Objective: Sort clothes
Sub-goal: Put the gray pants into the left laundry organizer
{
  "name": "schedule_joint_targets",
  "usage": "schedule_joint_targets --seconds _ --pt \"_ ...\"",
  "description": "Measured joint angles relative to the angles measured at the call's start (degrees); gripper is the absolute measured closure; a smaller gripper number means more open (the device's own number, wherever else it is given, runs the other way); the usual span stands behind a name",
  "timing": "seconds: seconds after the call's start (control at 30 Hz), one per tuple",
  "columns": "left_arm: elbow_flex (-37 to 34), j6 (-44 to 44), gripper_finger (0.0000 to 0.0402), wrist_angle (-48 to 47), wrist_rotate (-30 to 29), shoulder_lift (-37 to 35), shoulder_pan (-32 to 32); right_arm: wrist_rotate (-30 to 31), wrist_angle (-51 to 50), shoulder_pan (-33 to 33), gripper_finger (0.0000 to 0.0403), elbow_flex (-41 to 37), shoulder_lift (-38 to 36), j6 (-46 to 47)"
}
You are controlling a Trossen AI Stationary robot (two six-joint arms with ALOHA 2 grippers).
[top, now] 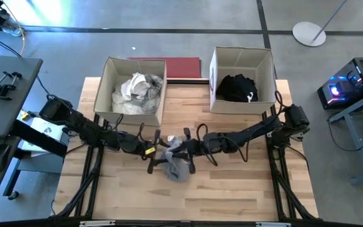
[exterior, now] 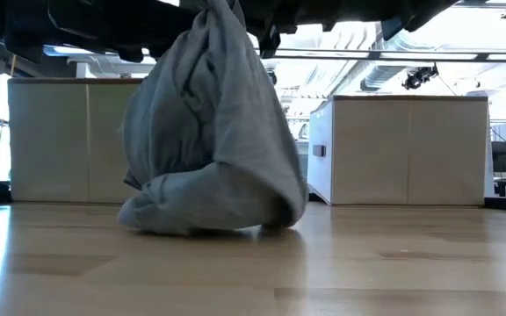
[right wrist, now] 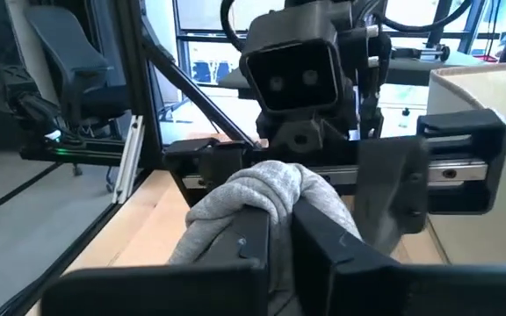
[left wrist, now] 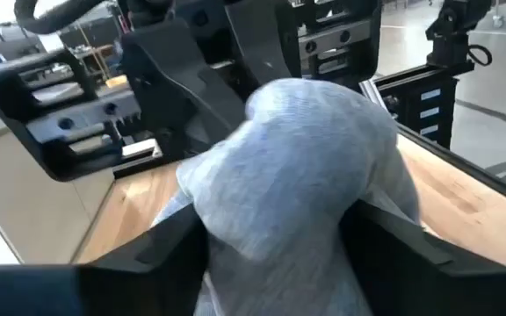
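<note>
A light grey garment (top: 175,162) hangs at the table's middle between my two grippers, and its lower end rests bunched on the wood (exterior: 200,219). My right gripper (right wrist: 284,237) comes in level from the right and is shut on the garment's top. My left gripper (left wrist: 275,254) comes in level from the left, open, with a finger on each side of the garment's upper bulge (left wrist: 306,167). White and grey clothes (top: 137,91) lie in the left beige box (top: 106,82). Black clothes (top: 236,88) lie in the right beige box (top: 214,69). My left gripper has the garment's upper bulge between its wide-apart fingers (left wrist: 169,254). The cloth fills the gap and meets both inner sides. The fingers come level from the table's left. My right gripper pinches a bunched fold at the garment's top (right wrist: 262,197) between its two fingers, level from the table's right. The garment hangs below them, slack, with its lower end (exterior: 200,219) on the table.
The two boxes stand at the table's far edge, with a flat dark red mat (top: 175,66) behind and between them. Bare wood (top: 188,195) lies between the garment and the near edge. Both arms meet over the table's middle (top: 169,148).
</note>
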Motion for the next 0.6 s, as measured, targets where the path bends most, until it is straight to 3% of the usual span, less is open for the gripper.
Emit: schedule_joint_targets --seconds 0.17,0.33,0.43,0.6 --pt "0.0 0.37 0.0263 -2.51 -2.95 -0.85 -0.04 0.14 -0.81 -0.04 0.0335 0.0 -1.13 0.31" --pt "-0.09 3.31 0.0379 -3.82 -3.48 -3.6 -0.02 -0.2 -8.39 -0.08 0.0274 0.13 -5.41 2.27" --pt "-0.09 5.91 0.0382 -6.13 -6.1 -8.49 -0.07 1.73 -14.63 0.01 0.0261 0.15 -9.69 4.06" --pt "-0.05 13.11 0.0385 -12.38 -15.36 -20.9 -0.1 5.72 -19.43 1.69 0.026 0.15 -16.17 2.68"
